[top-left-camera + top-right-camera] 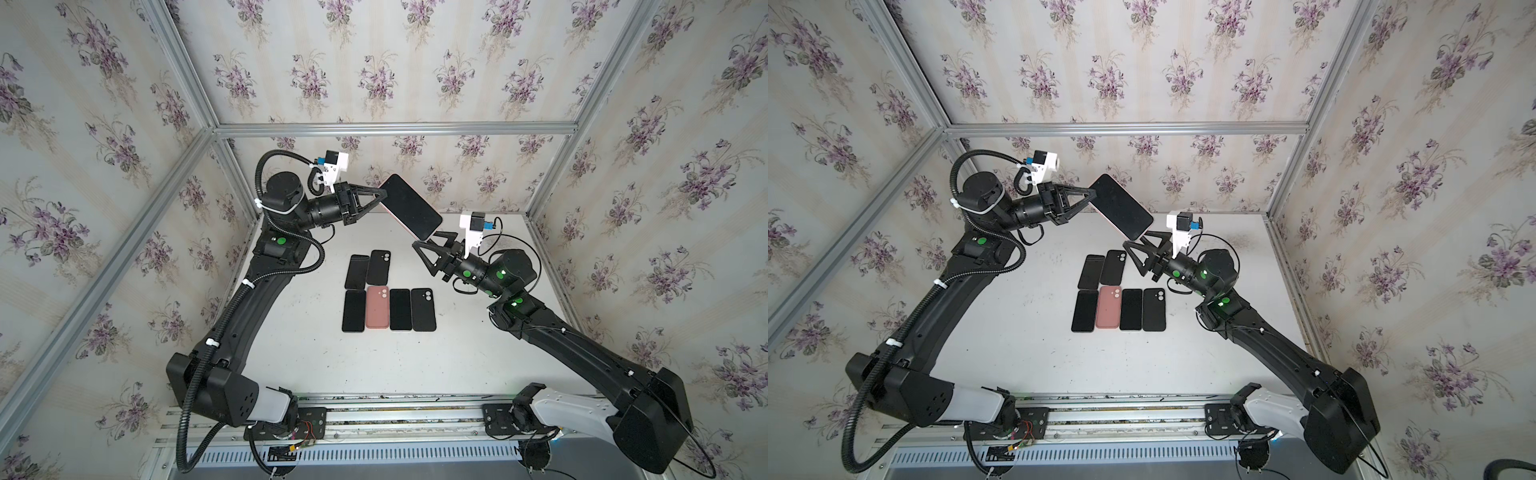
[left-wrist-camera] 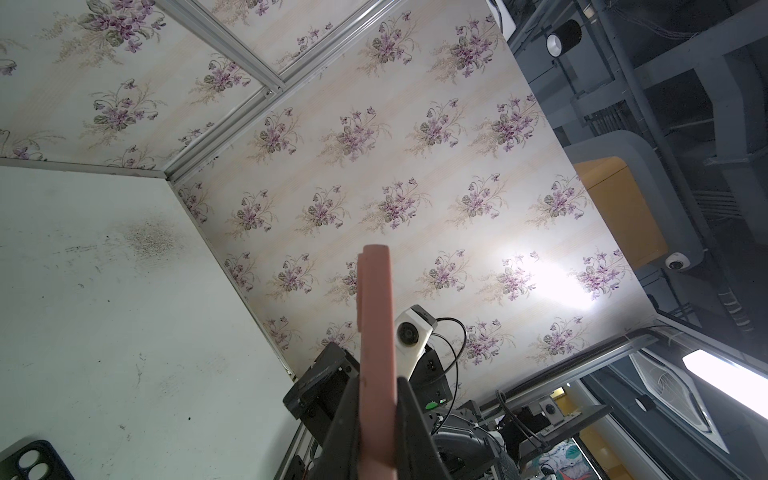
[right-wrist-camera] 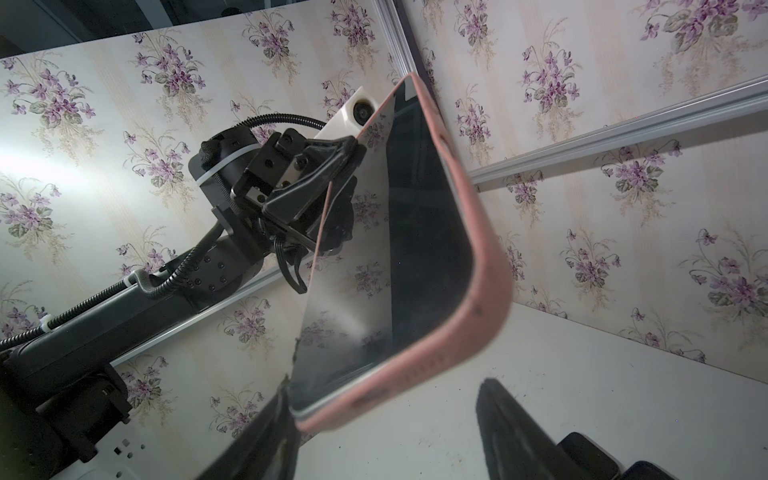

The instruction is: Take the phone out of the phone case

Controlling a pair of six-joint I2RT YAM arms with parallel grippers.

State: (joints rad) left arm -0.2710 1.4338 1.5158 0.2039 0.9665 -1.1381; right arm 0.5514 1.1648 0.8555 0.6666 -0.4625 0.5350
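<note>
Nothing legible shows in any view. The phone (image 1: 411, 206) held up in the air shows a blank dark screen, its pink phone case (image 2: 376, 332) a plain edge, and the loose phones and cases (image 1: 400, 309) on the table (image 1: 311, 365) carry no readable mark.

Black left arm (image 1: 253, 303) and right arm (image 1: 582, 345); white base shells (image 1: 272, 403), green lights (image 1: 281, 240), white wrist cameras (image 1: 334, 164), ribbed conduit (image 1: 179, 440) zip-tied.
</note>
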